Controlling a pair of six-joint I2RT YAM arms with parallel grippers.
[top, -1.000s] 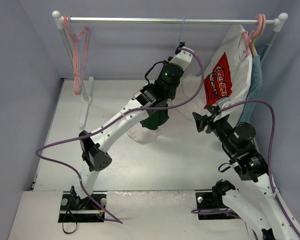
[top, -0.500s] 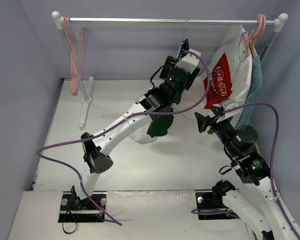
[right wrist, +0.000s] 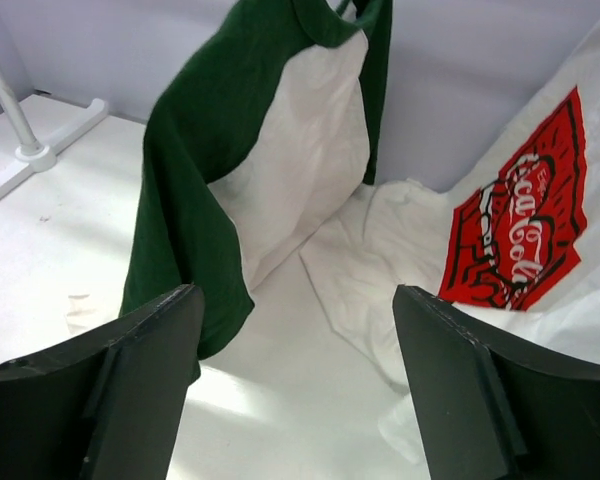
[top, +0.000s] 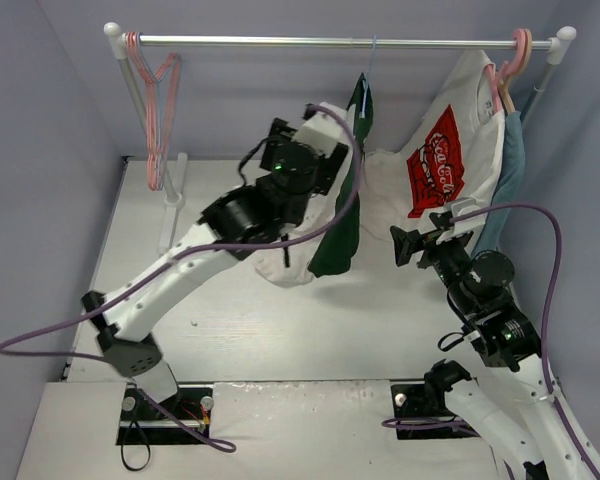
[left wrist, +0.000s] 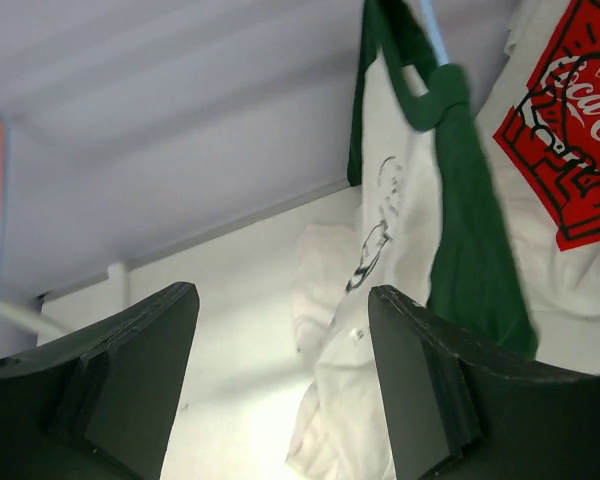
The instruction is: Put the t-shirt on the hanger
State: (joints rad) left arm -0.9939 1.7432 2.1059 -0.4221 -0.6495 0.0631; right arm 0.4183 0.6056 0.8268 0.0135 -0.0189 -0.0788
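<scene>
Green t-shirt hung lengthwise from the blue hanger, both grippers empty.

The t-shirt [top: 338,250] dangled from the hanger [top: 371,55], which was hooked over the rail [top: 260,41]. Its long axis ran top to bottom, upper end bunched at the wire and hem pointing down toward the table [top: 280,320], leaning slightly left. The left gripper [left wrist: 280,298], raised just beside it, had its jaws spread with nothing between them. The right gripper [right wrist: 295,298] faced it from the near right, jaws likewise wide apart. A white logo t-shirt [top: 450,130] hung to its right.
</scene>
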